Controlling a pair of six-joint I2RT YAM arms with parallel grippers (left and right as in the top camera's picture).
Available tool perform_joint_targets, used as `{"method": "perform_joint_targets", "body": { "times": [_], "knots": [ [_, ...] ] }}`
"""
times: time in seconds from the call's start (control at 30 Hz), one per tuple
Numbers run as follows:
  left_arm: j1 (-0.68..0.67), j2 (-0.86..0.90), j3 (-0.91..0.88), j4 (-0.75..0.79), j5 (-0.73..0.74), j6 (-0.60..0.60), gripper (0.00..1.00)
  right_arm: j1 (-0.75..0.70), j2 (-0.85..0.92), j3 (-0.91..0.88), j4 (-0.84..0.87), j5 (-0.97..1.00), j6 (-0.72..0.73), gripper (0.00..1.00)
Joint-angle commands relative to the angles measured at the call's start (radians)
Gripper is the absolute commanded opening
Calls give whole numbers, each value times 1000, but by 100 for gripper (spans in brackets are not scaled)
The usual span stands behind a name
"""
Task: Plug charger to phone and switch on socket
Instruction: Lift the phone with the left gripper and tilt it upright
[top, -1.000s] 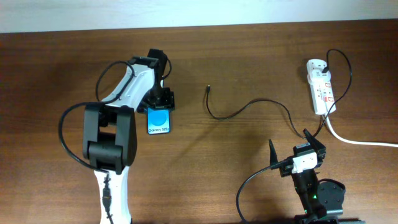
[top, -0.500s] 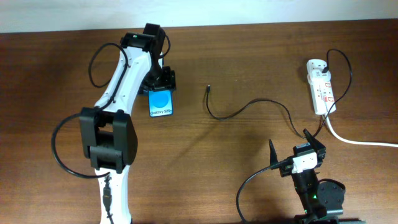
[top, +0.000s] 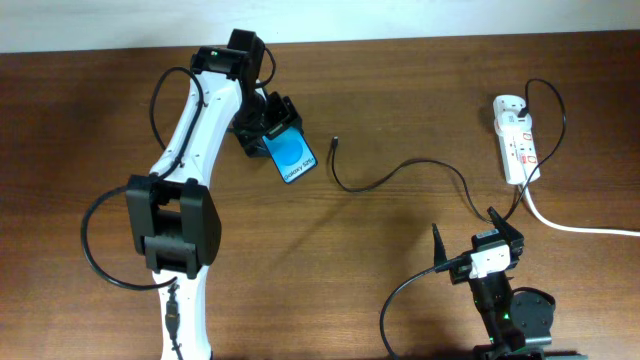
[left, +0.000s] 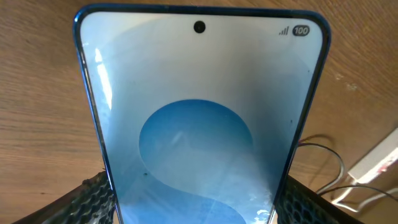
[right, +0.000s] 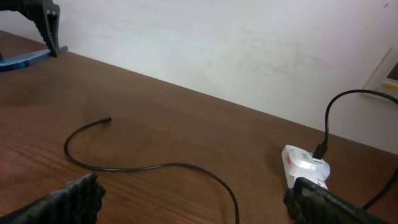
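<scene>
The phone (top: 292, 157) has a blue screen and is held in my left gripper (top: 266, 126), tilted with its free end toward the cable tip. In the left wrist view the phone (left: 199, 124) fills the frame between the two fingers. The black charger cable (top: 400, 170) lies on the table, its connector tip (top: 334, 142) just right of the phone; it also shows in the right wrist view (right: 149, 167). The white socket strip (top: 517, 140) lies at the far right, seen too in the right wrist view (right: 305, 165). My right gripper (top: 478, 240) is open and empty, near the front.
A thick white cord (top: 575, 225) runs from the socket strip off the right edge. The cable's other end is plugged into the top of the strip (top: 527, 96). A pale wall borders the table's far edge.
My left gripper has turned the phone and carried it right, toward the cable tip. The right arm, the cable and the socket strip have not moved.
</scene>
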Motion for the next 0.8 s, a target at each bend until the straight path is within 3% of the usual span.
{"method": "perform_joint_targets", "body": {
  "times": [0.0,0.1,0.17,0.23,0.37,0.6,0.77],
  "knots": [
    [16,-2,29,-9,118,-24,0,6,-9,-5,-3,-28,8,98],
    [42,-2,29,-13,251,-24,0,6,-8,-5,3,-94,8,98],
    [67,-2,29,-17,417,-24,0,6,-9,-5,4,-95,8,98],
    [80,-2,29,-37,460,-27,0,6,-8,-5,3,-95,8,98],
    [108,-2,29,-196,468,-289,0,6,-8,-5,3,-95,8,98],
    [108,-2,29,-287,660,-274,0,6,-8,-5,3,-95,8,98],
    [108,-2,29,-290,697,-235,0,6,-8,-5,3,-95,8,98]
  ]
}}
